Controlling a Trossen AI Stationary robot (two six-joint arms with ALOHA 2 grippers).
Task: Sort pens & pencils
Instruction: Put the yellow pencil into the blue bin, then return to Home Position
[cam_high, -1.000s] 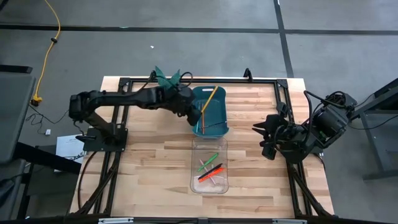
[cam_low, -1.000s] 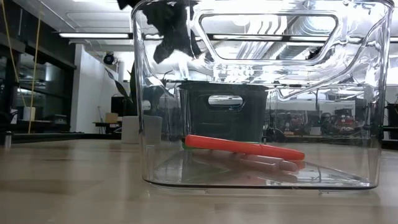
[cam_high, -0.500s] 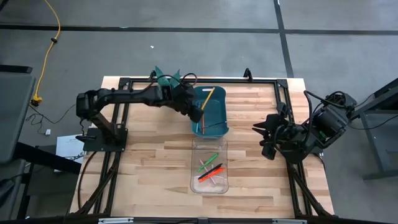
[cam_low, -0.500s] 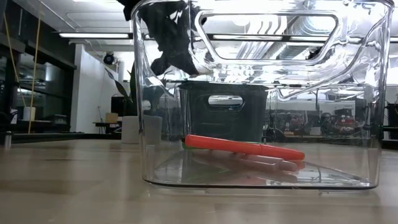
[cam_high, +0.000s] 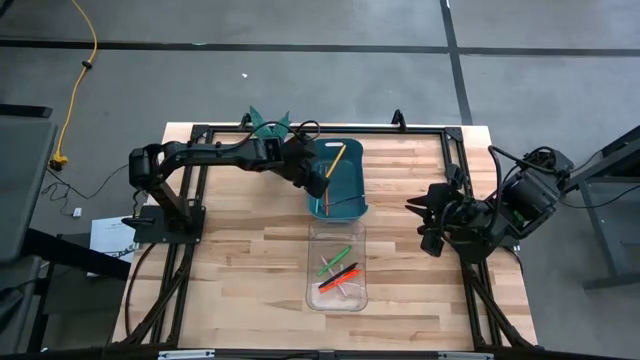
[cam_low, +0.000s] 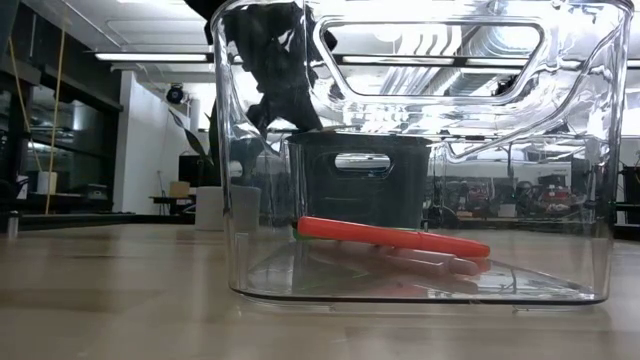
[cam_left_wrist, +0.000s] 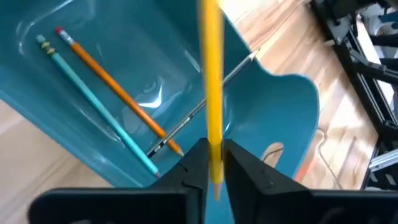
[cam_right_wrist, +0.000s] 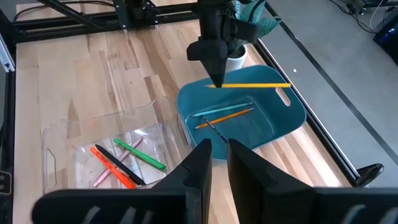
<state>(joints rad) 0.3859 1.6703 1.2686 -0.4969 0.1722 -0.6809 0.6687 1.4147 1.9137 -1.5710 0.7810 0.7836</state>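
My left gripper (cam_high: 320, 178) hangs over the teal bin (cam_high: 352, 190), shut on a yellow pencil (cam_high: 336, 162). It also shows in the right wrist view, where the left gripper (cam_right_wrist: 216, 78) holds the pencil (cam_right_wrist: 255, 85) level above the bin. On the bin's floor lie an orange pencil (cam_left_wrist: 112, 87), a teal pencil (cam_left_wrist: 93, 93) and a thin dark one (cam_left_wrist: 199, 112). The clear bin (cam_high: 315, 290) holds the green (cam_high: 336, 259), red (cam_high: 332, 282), black and pink pens. My right gripper (cam_high: 422, 222) waits, shut, near the table's right edge. My left gripper pinches the yellow pencil near one end (cam_left_wrist: 213, 146) between its two fingers, which come from above, pointing down, and lie across it. The pencil is lifted clear above the teal bin, about level, its long free part (cam_right_wrist: 273, 84) reaching toward the table's far edge.
The teal bin stands just beyond the clear bin (cam_right_wrist: 56, 143) in the table's middle. A black frame (cam_high: 300, 128) runs along the table's edges. Bare wood (cam_high: 240, 260) lies left and right of the bins.
My left gripper has come down a little over the teal bin, keeping its hold on the yellow pencil.
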